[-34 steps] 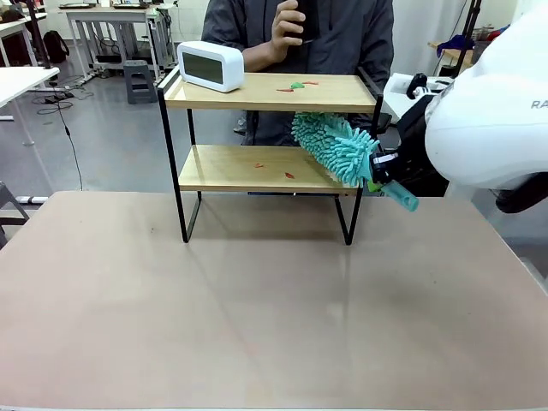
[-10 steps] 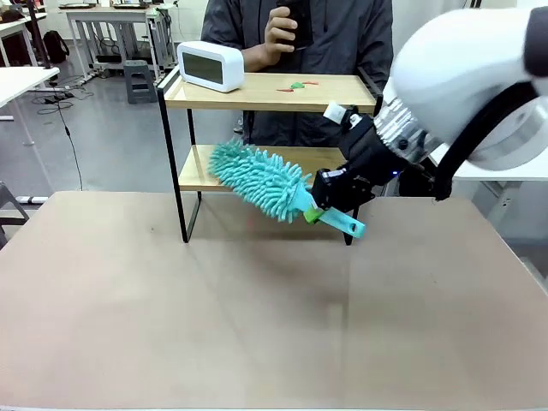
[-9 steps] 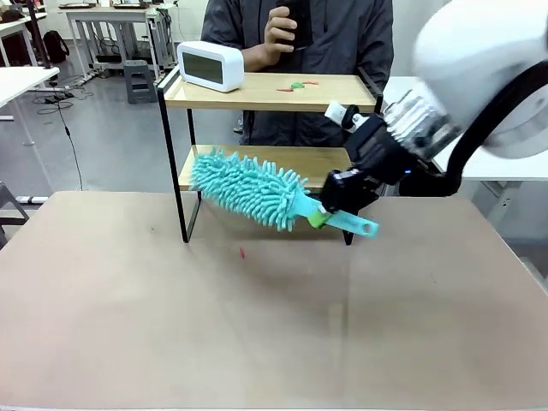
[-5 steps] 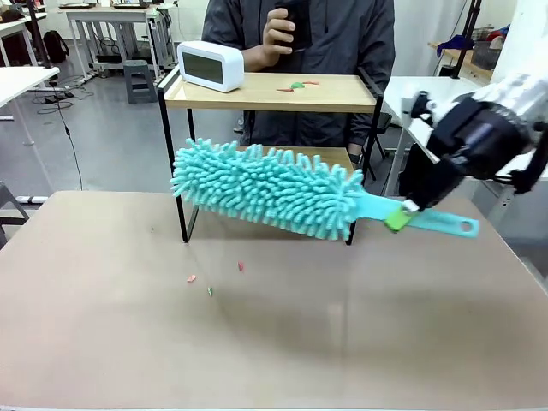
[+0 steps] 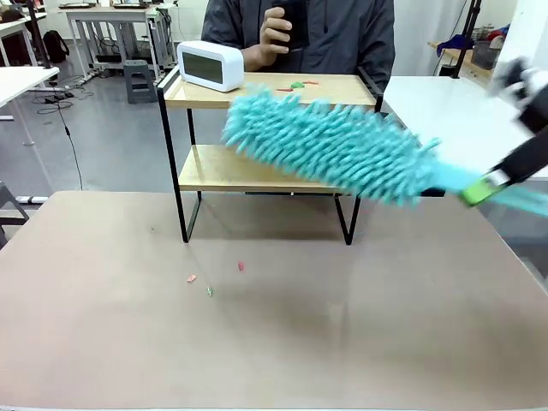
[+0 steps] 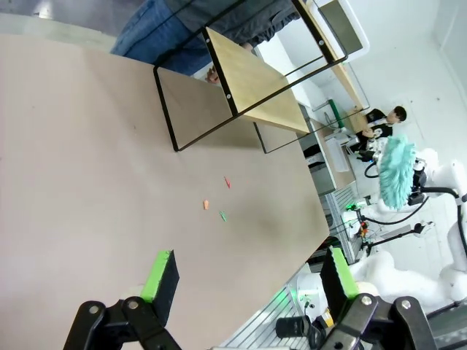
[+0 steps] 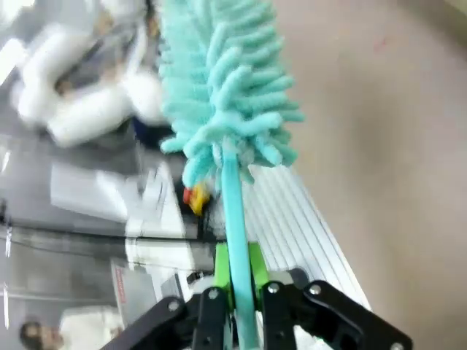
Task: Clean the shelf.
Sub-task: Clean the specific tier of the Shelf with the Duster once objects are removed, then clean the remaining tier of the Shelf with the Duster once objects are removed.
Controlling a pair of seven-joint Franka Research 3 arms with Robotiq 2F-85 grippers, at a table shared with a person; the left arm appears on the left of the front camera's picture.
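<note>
The shelf (image 5: 257, 172) stands at the table's far side, two wooden boards in a black frame. Small red and green scraps (image 5: 296, 85) lie on its top board. My right gripper (image 5: 485, 189) is shut on the handle of a teal fluffy duster (image 5: 330, 144), held blurred in the air in front of the shelf's right half. In the right wrist view the green pads (image 7: 220, 275) clamp the duster's handle (image 7: 235, 211). My left gripper (image 6: 249, 281) hovers open over the table, nothing between its fingers; the shelf (image 6: 255, 80) lies far ahead of it.
A white digital clock (image 5: 211, 65) sits on the top board's left end. A person (image 5: 300, 30) stands behind the shelf holding a dark phone. Tiny scraps (image 5: 208, 278) lie on the brown table (image 5: 385, 325) in front of the shelf.
The duster swept out of the lower board toward the left, knocking scraps onto the table, then swung up and right; the right arm has pulled back to the right edge.
</note>
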